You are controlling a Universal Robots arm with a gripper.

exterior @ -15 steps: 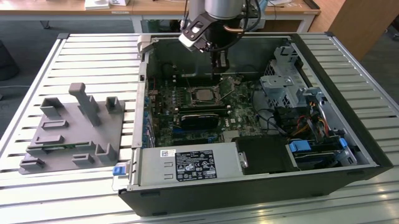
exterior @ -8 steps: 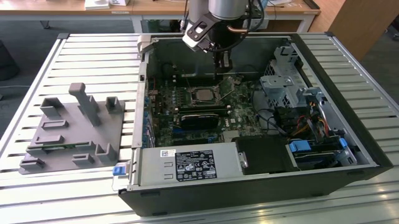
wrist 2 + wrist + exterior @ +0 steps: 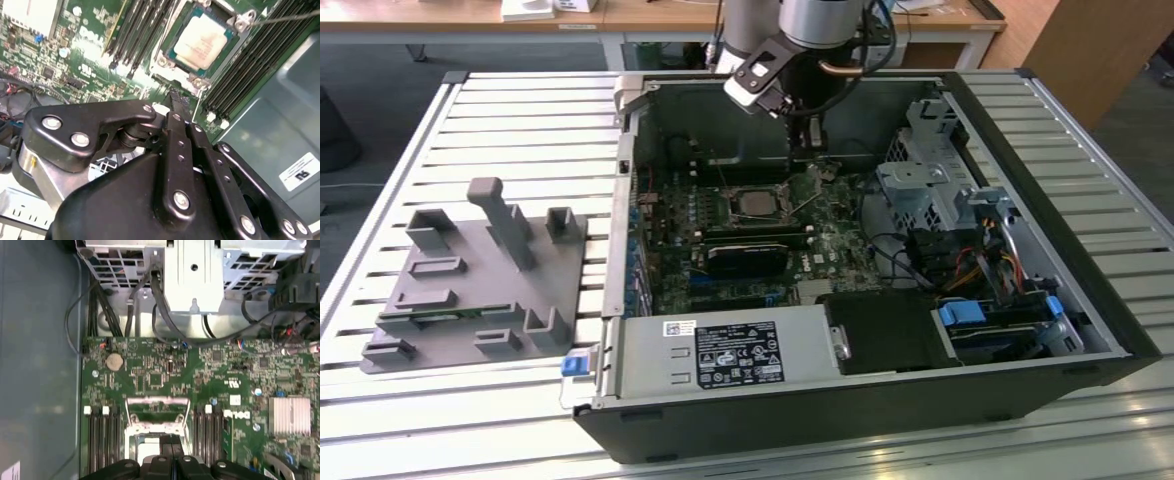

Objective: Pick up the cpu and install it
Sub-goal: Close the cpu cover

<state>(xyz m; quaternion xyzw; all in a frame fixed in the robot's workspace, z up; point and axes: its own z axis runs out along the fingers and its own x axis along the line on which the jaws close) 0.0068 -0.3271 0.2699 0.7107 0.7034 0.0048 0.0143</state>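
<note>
Motherboard [image 3: 165,370] carries cpu [image 3: 146,454], partly hidden behind closed tool [image 3: 172,442].

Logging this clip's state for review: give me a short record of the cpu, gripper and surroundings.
cpu: lying flat in the socket of the motherboard, silver top up
gripper: shut, holding nothing, above the motherboard just off the socket, apart from the cpu
computer case: open, resting on the slatted table
grey fixture tray: beside the case, on the exterior view's left
</note>
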